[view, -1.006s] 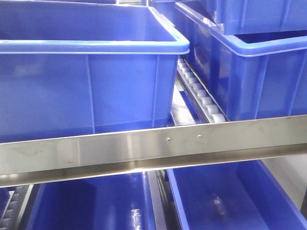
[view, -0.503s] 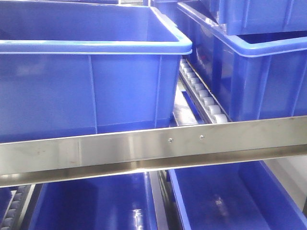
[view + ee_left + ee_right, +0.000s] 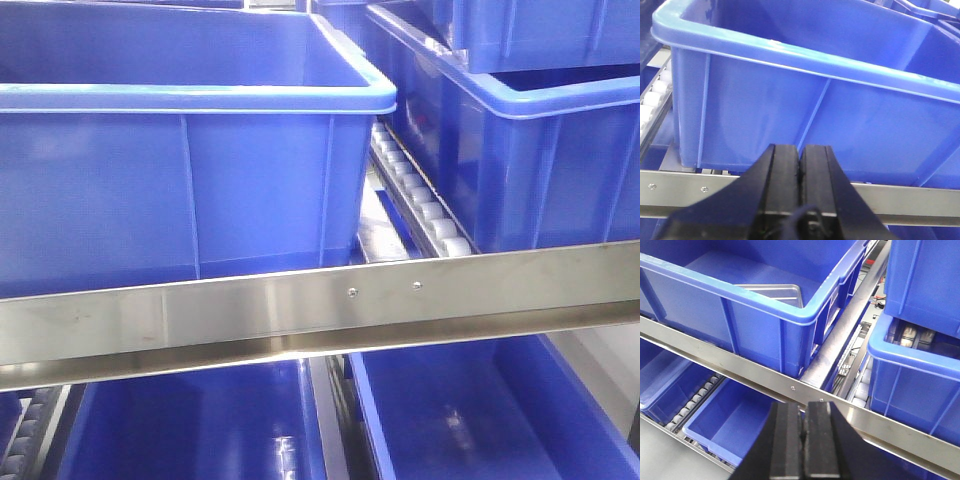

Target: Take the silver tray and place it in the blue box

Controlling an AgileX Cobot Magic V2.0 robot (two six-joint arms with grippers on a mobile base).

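Silver tray [image 3: 771,291] in blue box [image 3: 790,315], well beyond jaws

The front-facing view looks level and close at the upper blue box [image 3: 190,180] behind the steel rail [image 3: 320,305], the left wrist view faces that same box [image 3: 805,95] and rail [image 3: 920,202] from nearer and lower, and the right wrist view looks down on both from higher and farther back.
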